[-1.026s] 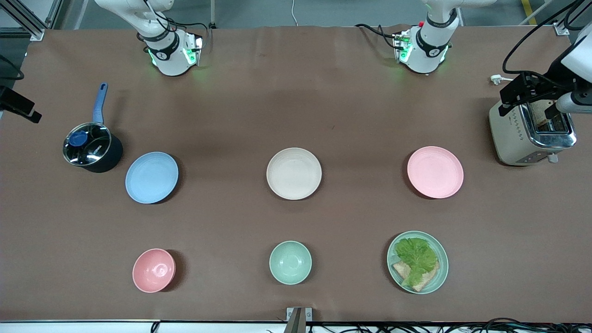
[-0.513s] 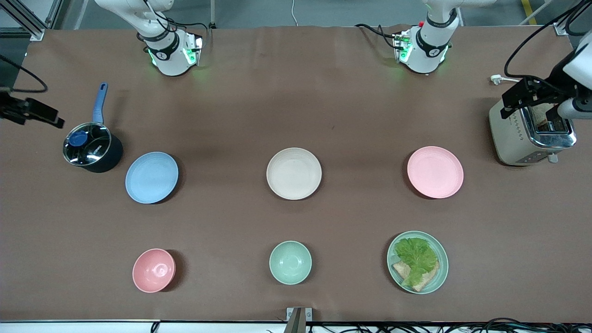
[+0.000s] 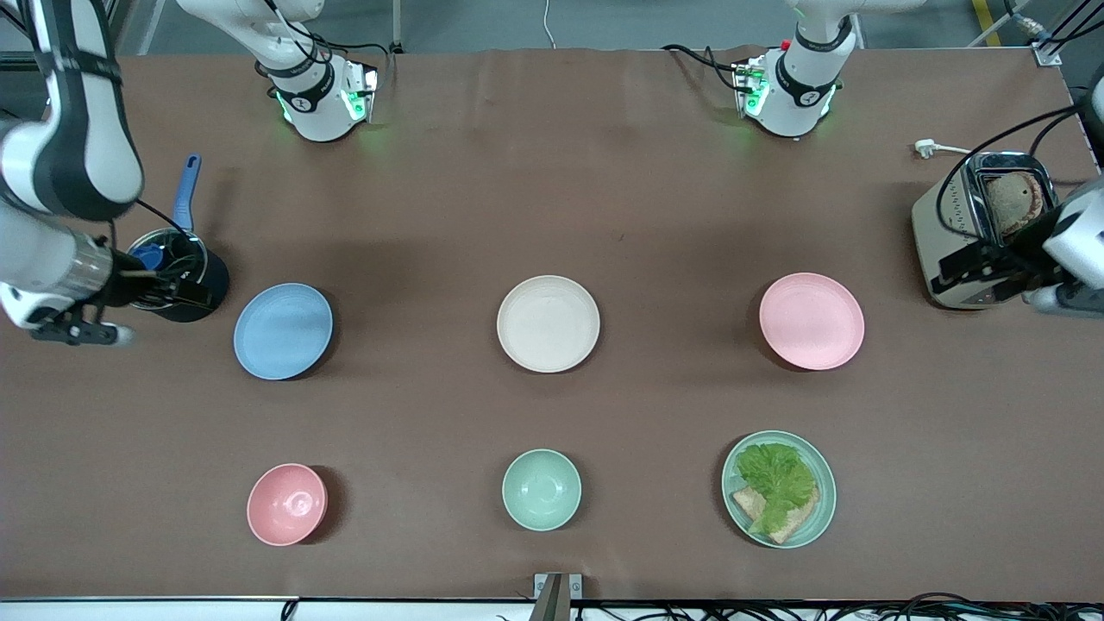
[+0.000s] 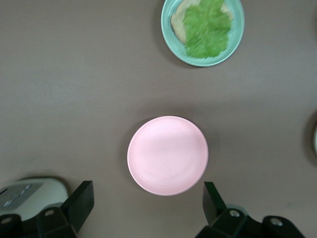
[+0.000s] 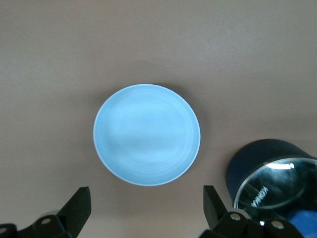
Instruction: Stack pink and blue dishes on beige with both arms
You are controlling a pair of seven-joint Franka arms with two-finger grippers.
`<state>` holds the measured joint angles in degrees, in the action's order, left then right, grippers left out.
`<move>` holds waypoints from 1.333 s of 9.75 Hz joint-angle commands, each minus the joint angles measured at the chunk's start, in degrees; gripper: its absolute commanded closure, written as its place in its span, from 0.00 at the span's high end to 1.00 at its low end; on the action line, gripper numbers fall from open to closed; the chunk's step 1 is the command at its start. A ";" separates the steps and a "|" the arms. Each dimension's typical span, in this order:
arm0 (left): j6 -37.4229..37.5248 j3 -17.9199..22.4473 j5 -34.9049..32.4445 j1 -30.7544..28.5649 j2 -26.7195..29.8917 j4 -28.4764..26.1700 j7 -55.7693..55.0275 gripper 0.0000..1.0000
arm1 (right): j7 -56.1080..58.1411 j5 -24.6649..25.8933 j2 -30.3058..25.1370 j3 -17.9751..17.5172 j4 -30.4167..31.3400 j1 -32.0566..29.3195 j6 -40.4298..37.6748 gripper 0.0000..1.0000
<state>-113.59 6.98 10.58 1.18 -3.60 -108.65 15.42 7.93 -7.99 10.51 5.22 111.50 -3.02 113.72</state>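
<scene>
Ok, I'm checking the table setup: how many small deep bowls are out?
2. A pink bowl sits nearer the front camera than the blue plate; a mint-green bowl sits nearer than the beige plate. None appear hidden.

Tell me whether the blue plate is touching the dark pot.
Apart. The right wrist view shows a strip of bare brown table between the blue plate and the dark pot; the front view shows the same gap.

**Even overhead light, soft shadows, wrist views fairly sharp**

The table (image 3: 552, 216) is evenly lit from above; plates cast short soft shadows; green lamps glow at both arm bases; glare streaks the pot's glass lid (image 5: 277, 181); the lettuce plate (image 4: 202, 30) looks clear in the left wrist view.
</scene>
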 commanded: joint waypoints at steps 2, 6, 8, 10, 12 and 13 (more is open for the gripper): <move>-12.95 0.85 4.00 0.31 -8.40 -8.77 8.38 0.97 | 16.09 -9.11 9.49 2.25 0.21 -3.13 6.05 1.00; -20.80 0.85 4.01 0.13 -19.23 -9.03 9.18 0.77 | 29.92 -17.66 16.90 3.93 0.82 -4.54 10.46 0.96; -21.15 0.58 4.01 0.13 -21.97 -8.77 9.71 0.70 | 32.05 -20.82 17.26 3.93 3.97 -4.37 13.18 0.83; -21.15 0.58 6.70 0.13 -24.43 -8.85 13.56 0.46 | 34.24 -22.50 18.31 3.93 5.04 -4.19 15.21 0.70; -21.06 0.58 8.75 0.13 -25.05 -9.29 17.52 0.25 | 34.61 -22.59 19.11 3.93 5.13 -4.28 16.09 0.61; -21.06 0.58 9.01 0.13 -25.58 -9.21 17.53 0.18 | 34.43 -22.68 19.11 3.93 5.13 -4.37 15.83 0.44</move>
<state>-133.77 7.58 18.19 1.28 -27.14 -117.67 31.33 40.87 -29.04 30.11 9.41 115.73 -6.94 129.02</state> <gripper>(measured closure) 0.749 0.383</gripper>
